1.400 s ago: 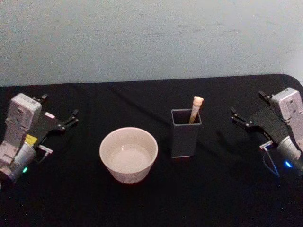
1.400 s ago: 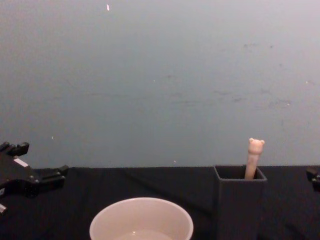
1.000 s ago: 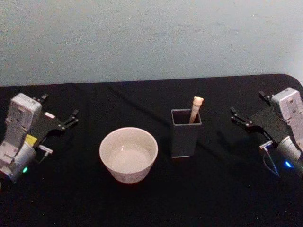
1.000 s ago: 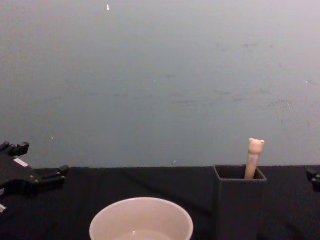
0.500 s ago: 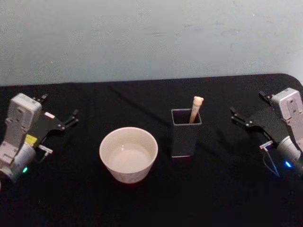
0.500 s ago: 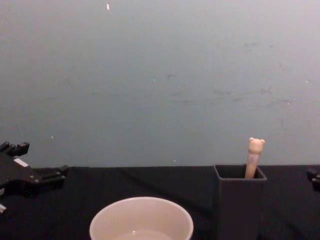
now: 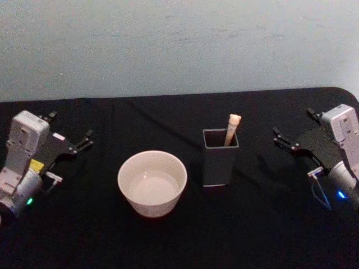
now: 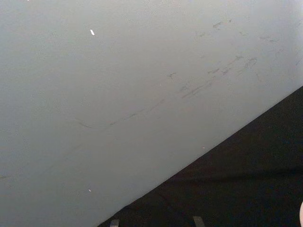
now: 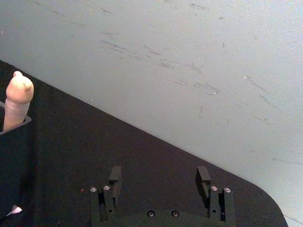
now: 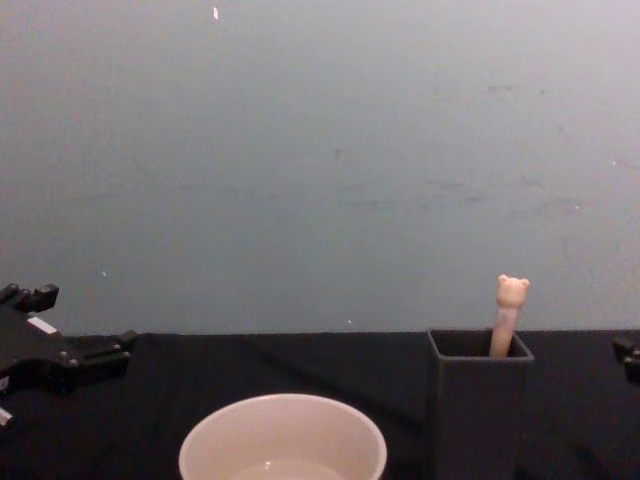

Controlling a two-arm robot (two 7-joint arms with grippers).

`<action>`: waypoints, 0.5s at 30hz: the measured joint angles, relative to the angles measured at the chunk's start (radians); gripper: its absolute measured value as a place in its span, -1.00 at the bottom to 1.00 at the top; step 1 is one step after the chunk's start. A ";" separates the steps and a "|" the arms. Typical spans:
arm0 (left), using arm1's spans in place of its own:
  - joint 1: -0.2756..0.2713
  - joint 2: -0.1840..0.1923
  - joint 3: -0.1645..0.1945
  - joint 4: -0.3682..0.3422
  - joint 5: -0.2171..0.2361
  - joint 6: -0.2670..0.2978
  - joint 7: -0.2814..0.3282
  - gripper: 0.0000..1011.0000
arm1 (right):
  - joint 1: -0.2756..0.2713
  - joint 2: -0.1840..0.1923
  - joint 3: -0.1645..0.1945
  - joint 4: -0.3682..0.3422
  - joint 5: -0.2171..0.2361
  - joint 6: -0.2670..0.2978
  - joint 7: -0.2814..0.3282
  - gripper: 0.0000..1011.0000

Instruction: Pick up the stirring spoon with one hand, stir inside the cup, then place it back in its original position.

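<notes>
The stirring spoon point(image 7: 232, 129) stands in the dark grey square holder point(image 7: 219, 159) right of centre, its peach bear-topped handle point(image 10: 509, 313) leaning out above the rim. The cream-white cup point(image 7: 152, 182) sits to the holder's left, with a pale inside. My right gripper point(image 7: 293, 122) rests open near the table's right side, well apart from the holder. In the right wrist view its two fingers point(image 9: 115, 176) stand wide apart, with the bear head point(image 9: 19, 97) off to one side. My left gripper point(image 7: 71, 126) lies open at the far left, holding nothing.
A black cloth covers the table point(image 7: 168, 117), and a plain pale wall point(image 10: 320, 150) stands close behind its far edge. The table's rounded right corner point(image 7: 345, 92) lies just beyond my right arm. Open cloth lies between each gripper and the two vessels.
</notes>
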 joint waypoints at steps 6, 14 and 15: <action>0.000 0.000 0.000 0.000 0.000 0.000 0.000 0.98 | 0.000 0.000 0.000 0.000 0.000 0.000 0.000 0.98; 0.000 0.000 0.000 0.000 0.000 0.000 0.000 0.98 | 0.000 0.000 0.000 0.000 0.000 0.000 0.000 0.98; 0.000 0.000 0.000 0.000 0.000 0.000 0.000 0.98 | 0.000 0.000 0.000 0.000 0.000 0.000 0.000 0.98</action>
